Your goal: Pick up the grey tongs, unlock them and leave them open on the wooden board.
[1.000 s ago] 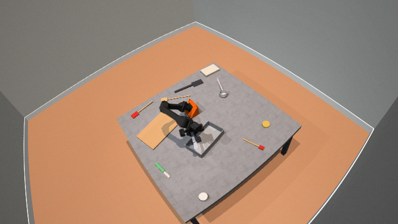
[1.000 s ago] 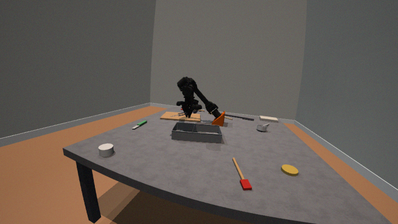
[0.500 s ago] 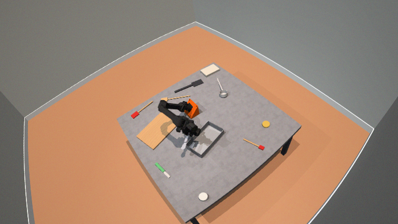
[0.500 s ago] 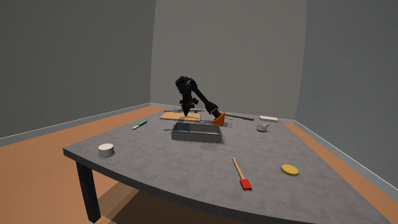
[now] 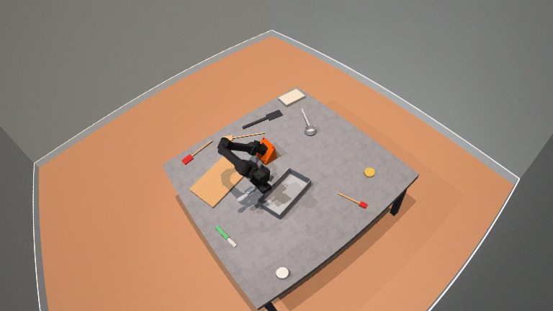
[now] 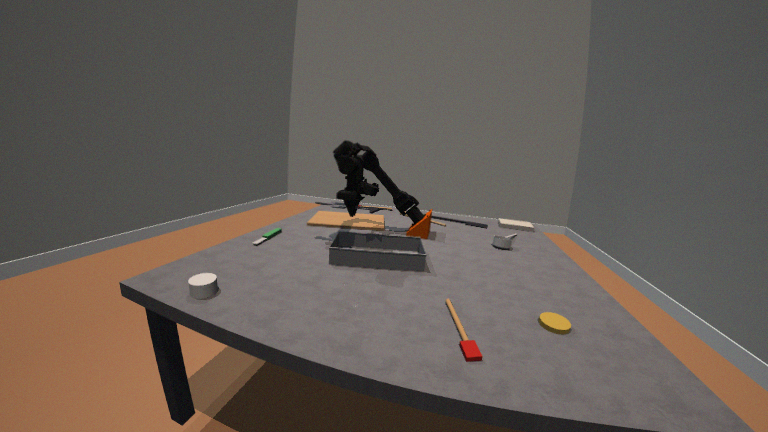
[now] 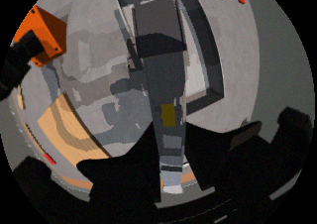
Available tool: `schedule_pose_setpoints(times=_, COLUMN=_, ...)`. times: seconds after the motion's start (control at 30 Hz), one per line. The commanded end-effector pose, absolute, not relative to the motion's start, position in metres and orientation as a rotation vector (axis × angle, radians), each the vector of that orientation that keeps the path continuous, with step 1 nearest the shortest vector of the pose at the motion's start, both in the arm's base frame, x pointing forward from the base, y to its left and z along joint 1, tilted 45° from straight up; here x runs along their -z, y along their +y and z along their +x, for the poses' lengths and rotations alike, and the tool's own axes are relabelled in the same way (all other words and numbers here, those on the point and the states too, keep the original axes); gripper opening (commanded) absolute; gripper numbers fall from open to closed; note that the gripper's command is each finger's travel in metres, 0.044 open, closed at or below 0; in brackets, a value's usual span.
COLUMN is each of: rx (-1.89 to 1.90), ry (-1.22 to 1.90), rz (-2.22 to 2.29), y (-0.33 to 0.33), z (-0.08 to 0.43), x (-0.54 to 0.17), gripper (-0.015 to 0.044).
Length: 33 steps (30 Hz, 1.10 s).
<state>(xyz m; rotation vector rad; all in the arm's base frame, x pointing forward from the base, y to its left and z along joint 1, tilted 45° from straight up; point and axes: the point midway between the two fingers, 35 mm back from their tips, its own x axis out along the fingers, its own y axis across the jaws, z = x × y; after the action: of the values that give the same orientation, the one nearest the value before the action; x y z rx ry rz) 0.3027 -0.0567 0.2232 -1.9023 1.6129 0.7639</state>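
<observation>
My gripper (image 6: 352, 213) (image 7: 162, 123) is shut on the grey tongs (image 7: 165, 80), whose yellow part shows between the fingers in the wrist view. The tongs run lengthwise through the middle of that view, from a wide dark block to a pale end. A pale piece of them seems to show beside the hand in the top view. Whether they are locked, and where their tips point, I cannot tell. The gripper points down, above and beside the roasting tin (image 5: 296, 199) (image 6: 376, 258) (image 7: 214, 57), on the board's side. The wooden board (image 5: 216, 187) (image 6: 339, 219) (image 7: 74, 135) lies flat.
The orange arm base (image 5: 266, 150) (image 6: 421, 226) (image 7: 52, 28) stands near the board and tin. A green-handled tool (image 5: 222, 232) (image 6: 271, 232) lies off the board's near side. A ladle (image 5: 310, 130), a black spatula (image 5: 273, 115) and several other utensils lie around the table.
</observation>
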Motion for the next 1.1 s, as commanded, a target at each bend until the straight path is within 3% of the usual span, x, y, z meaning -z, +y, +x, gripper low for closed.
schedule_pose_setpoints(times=0.0, rx=-0.647, ry=1.617, rz=-1.811, y=-0.059, z=0.299, x=-0.227, gripper=-0.0150)
schedule_pose_setpoints(times=1.07, rx=0.341, ry=1.430, rz=-0.876, y=-0.079, z=0.268, x=-0.262, gripper=-0.0150)
